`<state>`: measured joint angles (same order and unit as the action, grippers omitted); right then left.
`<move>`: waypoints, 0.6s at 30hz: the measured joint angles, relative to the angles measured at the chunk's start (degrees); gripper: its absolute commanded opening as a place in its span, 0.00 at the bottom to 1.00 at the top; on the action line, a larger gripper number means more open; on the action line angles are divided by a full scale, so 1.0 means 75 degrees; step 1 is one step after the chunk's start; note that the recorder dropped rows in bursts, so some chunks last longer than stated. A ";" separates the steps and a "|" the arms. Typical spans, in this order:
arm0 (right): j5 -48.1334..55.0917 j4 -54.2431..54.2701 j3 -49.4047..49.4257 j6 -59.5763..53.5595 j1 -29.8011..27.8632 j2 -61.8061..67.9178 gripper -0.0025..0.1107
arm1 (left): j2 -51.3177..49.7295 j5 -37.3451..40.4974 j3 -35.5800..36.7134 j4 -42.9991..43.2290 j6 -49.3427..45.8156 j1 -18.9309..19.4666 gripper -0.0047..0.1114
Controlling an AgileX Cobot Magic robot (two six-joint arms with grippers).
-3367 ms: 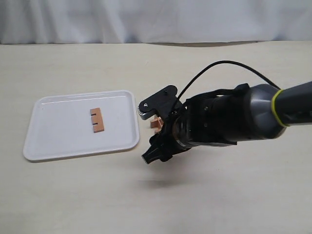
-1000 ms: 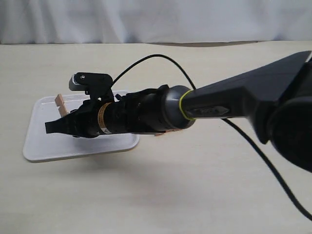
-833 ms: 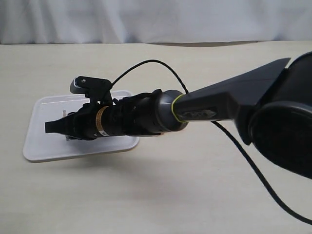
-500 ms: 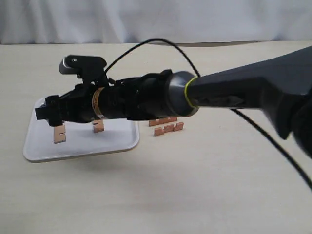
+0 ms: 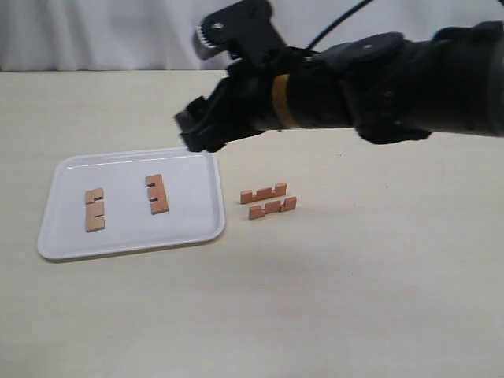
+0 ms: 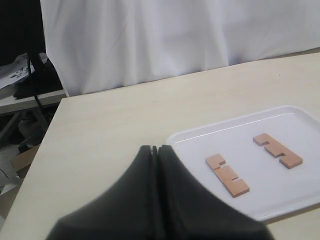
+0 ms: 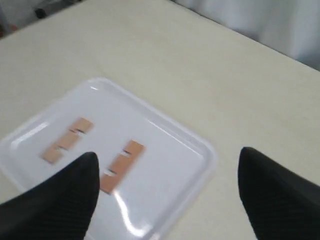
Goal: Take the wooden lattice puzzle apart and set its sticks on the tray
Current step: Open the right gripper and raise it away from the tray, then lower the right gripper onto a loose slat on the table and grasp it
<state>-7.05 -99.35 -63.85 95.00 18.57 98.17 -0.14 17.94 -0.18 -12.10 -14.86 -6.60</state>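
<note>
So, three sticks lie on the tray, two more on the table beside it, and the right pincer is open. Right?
Not three: the exterior view shows two sticks on the tray. Two more lie on the table beside it, and the right pincer is open.

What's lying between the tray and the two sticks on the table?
Nothing: only a bare strip of table separates the tray from the sticks, as the exterior view shows.

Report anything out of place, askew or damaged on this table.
Nothing looks damaged or spilled. Two sticks lie flat in the tray; the other two sticks lie outside it on the table, close together beside its rim, not yet put away.
</note>
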 measured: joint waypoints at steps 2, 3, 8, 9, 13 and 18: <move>0.0494 -0.0035 0.0434 -0.0468 -0.0408 -0.0119 0.66 | 0.0000 0.0000 0.0000 0.0000 0.0000 0.0000 0.04; 0.0817 -0.0035 0.0615 -0.0856 -0.0533 -0.0150 0.66 | 0.0000 0.0000 0.0000 0.0000 0.0000 0.0000 0.04; 0.3980 -0.0031 0.1622 -0.3307 -0.0768 -0.0131 0.63 | 0.0000 0.0000 0.0000 0.0000 0.0000 0.0000 0.04; 0.4492 0.0114 0.1659 -0.3726 -0.0797 -0.0112 0.62 | 0.0000 0.0000 0.0000 0.0000 0.0000 0.0000 0.04; 0.5112 0.2422 0.1335 -0.6194 -0.1226 0.0050 0.62 | 0.0000 0.0000 0.0000 0.0000 0.0000 0.0000 0.04; 0.5171 0.7935 0.0232 -1.0946 -0.1811 0.0327 0.62 | 0.0000 0.0000 0.0000 0.0000 0.0000 0.0000 0.04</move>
<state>31.74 -39.84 -62.11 12.91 4.99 100.63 -0.14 17.94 -0.18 -12.10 -14.86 -6.60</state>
